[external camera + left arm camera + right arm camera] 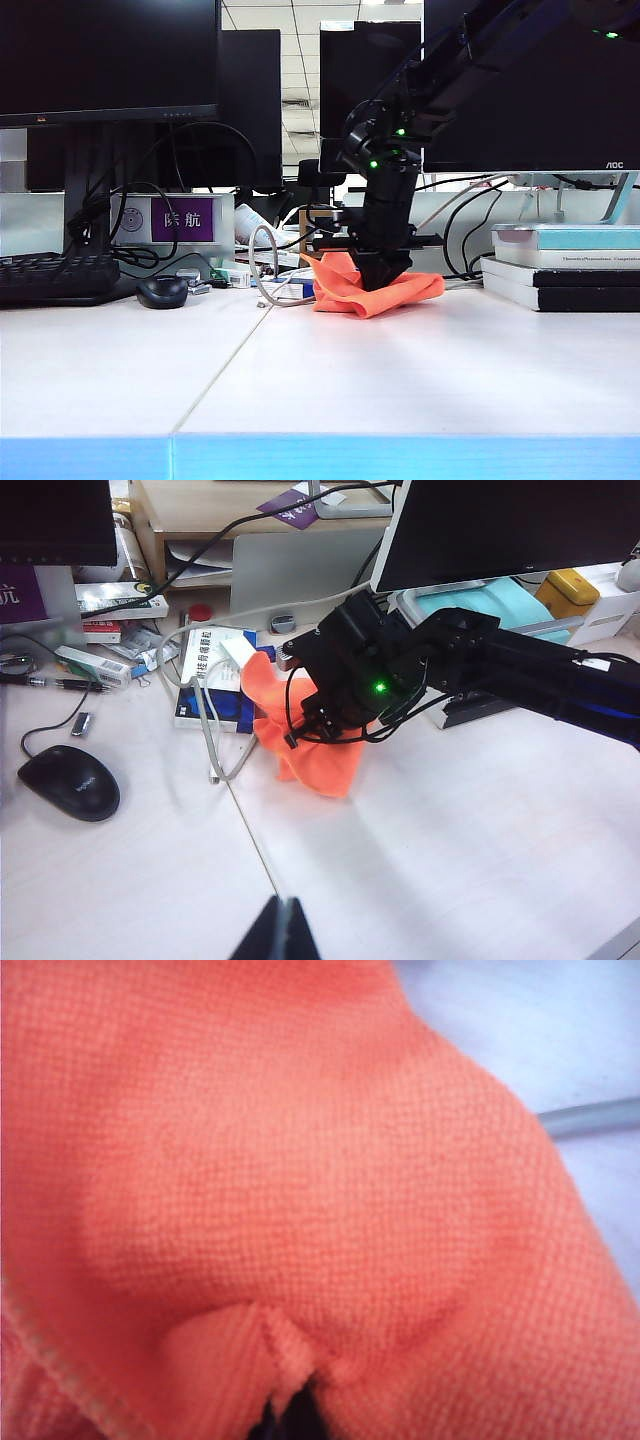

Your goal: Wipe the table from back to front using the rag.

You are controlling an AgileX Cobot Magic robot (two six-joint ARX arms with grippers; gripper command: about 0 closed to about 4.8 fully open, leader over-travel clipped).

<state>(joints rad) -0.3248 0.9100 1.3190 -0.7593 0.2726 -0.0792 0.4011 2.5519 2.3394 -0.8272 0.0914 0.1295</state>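
The orange rag (375, 288) lies bunched at the back of the white table (330, 370), just right of the panel seam. My right gripper (380, 275) points down onto it, shut on a fold of the cloth. In the right wrist view the rag (290, 1180) fills the picture and the dark fingertips (292, 1415) pinch a pleat. The left wrist view shows the rag (315, 750) under the black right arm (400, 670). My left gripper (282, 925) hovers shut and empty over the bare table (430, 850) near its front; it is out of the exterior view.
Behind the rag are a grey cable (262, 270), a blue-and-white box (215, 680) and small clutter. A black mouse (163, 291) and keyboard (55, 275) sit at the back left, stacked books (560, 265) at the back right. Monitors (110, 60) stand along the back.
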